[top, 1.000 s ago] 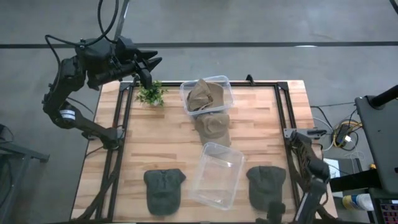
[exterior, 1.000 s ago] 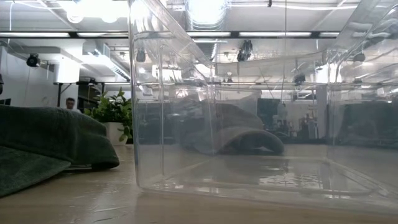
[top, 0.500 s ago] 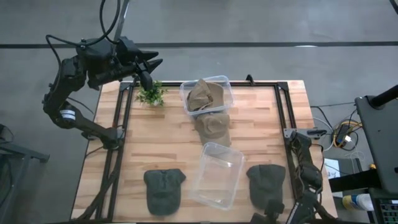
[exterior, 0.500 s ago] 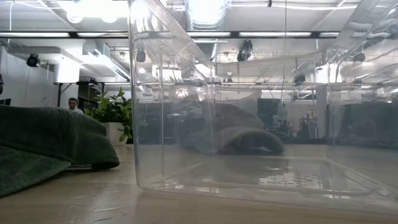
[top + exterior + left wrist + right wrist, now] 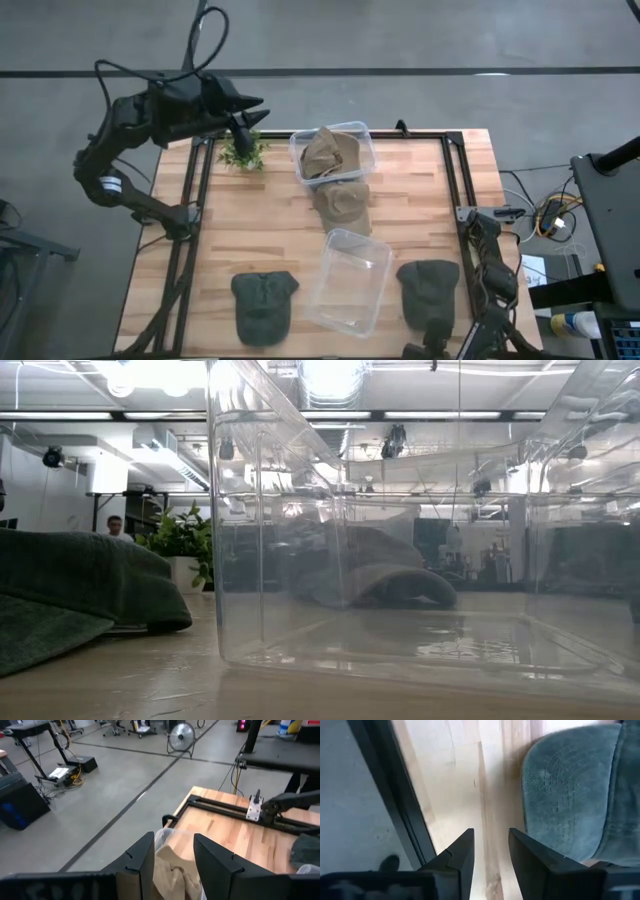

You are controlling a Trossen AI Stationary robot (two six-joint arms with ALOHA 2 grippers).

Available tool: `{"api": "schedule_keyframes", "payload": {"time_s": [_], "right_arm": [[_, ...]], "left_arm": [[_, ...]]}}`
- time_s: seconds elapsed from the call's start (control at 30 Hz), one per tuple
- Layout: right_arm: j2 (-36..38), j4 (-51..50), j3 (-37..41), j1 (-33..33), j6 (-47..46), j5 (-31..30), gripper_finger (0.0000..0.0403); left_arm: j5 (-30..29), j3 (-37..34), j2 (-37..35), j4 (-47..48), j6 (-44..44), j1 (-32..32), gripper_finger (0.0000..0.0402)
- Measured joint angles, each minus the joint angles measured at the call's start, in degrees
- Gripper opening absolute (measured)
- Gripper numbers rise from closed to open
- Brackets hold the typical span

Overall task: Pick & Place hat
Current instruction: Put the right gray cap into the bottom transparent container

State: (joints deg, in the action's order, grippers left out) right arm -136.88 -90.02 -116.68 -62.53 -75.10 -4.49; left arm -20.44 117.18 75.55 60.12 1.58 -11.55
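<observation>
Two dark green hats lie flat on the near part of the table, one at the left (image 5: 263, 305) and one at the right (image 5: 430, 288). A tan hat (image 5: 342, 203) rests mid-table. Another tan hat (image 5: 330, 152) sits in a clear container at the far edge. My left gripper (image 5: 250, 112) hovers open above the far-left corner, beside that container (image 5: 172, 870). My right gripper (image 5: 440, 340) is open at the near edge, low over bare wood (image 5: 490, 840) beside the right green hat (image 5: 575, 805). Neither touches anything.
An empty clear container (image 5: 348, 282) stands between the two green hats and fills the low view (image 5: 400, 560). A small potted plant (image 5: 240, 150) sits at the far-left corner under my left arm. Black rails (image 5: 455, 180) run along the table's sides. A person (image 5: 115, 528) stands far behind.
My left arm has swung a little toward the table's right, its gripper staying open above the plant. My right arm has moved slightly away from the near edge. The hats and containers lie where they were.
</observation>
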Motion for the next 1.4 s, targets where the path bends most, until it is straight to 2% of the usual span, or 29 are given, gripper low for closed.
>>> {"api": "schedule_keyframes", "payload": {"time_s": [0.23, 0.4, 0.63, 0.8, 0.93, 1.13, 1.4], "right_arm": [[3.4, 0.0, 1.0, 0.9, 1.8, -1.5, 0.0102], [5.3, -0.1, 3.0, 1.0, -1.1, -3.9, 0.012], [7.2, 0.0, 3.9, 0.9, -3.1, -2.6, 0.0193], [6.9, -0.1, 4.5, 1.0, 0.5, -1.2, 0.0256], [6.3, 0.0, 5.2, 0.9, 1.6, -0.6, 0.0284], [6.1, 0.2, 6.9, 1.4, 1.6, 0.0, 0.0289], [6.1, 0.4, 11.0, 1.5, 3.0, 0.5, 0.026]], "left_arm": [[-0.1, -1.2, 0.0, -0.1, 0.1, 0.0, 0.0131], [-0.1, -1.2, 0.0, -1.1, 0.1, 0.0, 0.0131], [0.0, -1.1, -0.1, -3.0, 0.7, 0.0, 0.0131], [0.1, -1.2, -0.6, -2.2, 2.9, 0.0, 0.0131], [0.3, -1.2, -0.9, -1.3, 3.3, 0.0, 0.0131], [0.3, -1.2, -2.1, -1.1, 4.4, 0.0, 0.0131], [0.3, -1.2, -3.5, -1.7, 7.8, 0.0, 0.0131]]}}
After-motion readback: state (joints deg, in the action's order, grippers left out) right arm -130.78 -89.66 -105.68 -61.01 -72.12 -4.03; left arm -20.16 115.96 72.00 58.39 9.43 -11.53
